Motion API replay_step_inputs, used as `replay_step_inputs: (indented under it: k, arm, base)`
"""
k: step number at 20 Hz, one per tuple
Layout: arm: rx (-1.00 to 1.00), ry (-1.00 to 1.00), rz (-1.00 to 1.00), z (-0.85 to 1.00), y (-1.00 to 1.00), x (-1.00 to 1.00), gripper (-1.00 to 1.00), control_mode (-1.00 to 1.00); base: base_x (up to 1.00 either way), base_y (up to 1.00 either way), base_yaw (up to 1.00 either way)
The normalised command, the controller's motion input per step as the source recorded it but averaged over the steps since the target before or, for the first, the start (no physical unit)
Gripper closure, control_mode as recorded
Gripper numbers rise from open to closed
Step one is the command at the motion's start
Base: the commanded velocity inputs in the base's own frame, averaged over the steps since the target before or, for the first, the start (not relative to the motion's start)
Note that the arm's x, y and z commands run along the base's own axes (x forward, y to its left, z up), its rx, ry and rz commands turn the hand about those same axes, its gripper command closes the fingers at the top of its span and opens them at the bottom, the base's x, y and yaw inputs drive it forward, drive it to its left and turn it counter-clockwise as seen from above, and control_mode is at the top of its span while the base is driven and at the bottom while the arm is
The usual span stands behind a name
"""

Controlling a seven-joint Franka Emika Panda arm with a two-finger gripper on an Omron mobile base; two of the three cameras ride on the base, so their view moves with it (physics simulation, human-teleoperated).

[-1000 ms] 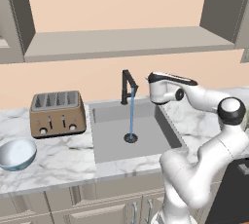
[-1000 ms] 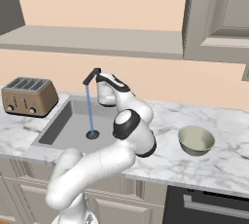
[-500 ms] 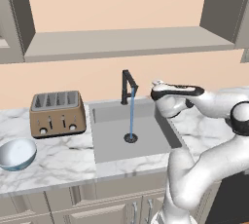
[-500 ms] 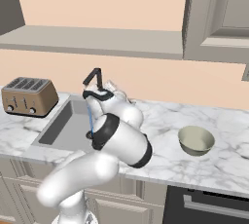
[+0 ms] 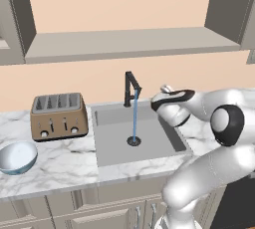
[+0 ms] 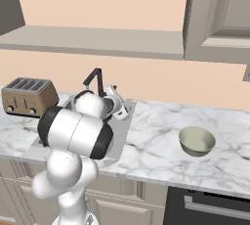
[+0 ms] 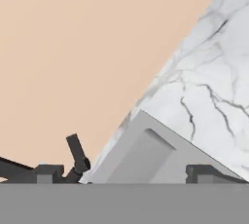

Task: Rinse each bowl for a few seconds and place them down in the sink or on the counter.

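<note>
no readable text, labels or numbers anywhere

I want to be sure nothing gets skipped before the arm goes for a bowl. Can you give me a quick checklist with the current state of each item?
1. Water running from the faucet into the sink: ok.
2. Gripper empty, fingertips apart: ok.
3. Blue bowl upright on the counter, beside the toaster: ok.
4. Olive bowl upright, right of the sink: ok.
5. Either bowl rinsed yet: cannot tell.
</note>
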Motion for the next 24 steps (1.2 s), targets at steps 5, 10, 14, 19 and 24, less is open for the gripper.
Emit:
replay_step_inputs:
  k: [5,10,14,19,24]
  arm:
    - [0.01,0.00,-0.19,0.45,-0.11,-0.42,-1.00,-1.00]
    - [0.00,-0.18,-0.12,0.34,0.00,-0.51,-1.00,-1.00]
    - [0.00,-0.20,-0.16,0.22,0.00,-0.49,-1.00,-1.00]
    - [0.03,-0.18,-0.12,0.14,-0.07,-0.54,-1.00,-1.00]
    - [0.15,-0.11,-0.07,0.26,-0.28,-0.36,-1.00,-1.00]
  base:
    - [0.00,0.00,0.00]
    - [0.00,0.00,0.00]
    - [0.00,0.00,0.00]
    - [0.00,0.00,0.00]
    - [0.00,0.00,0.00]
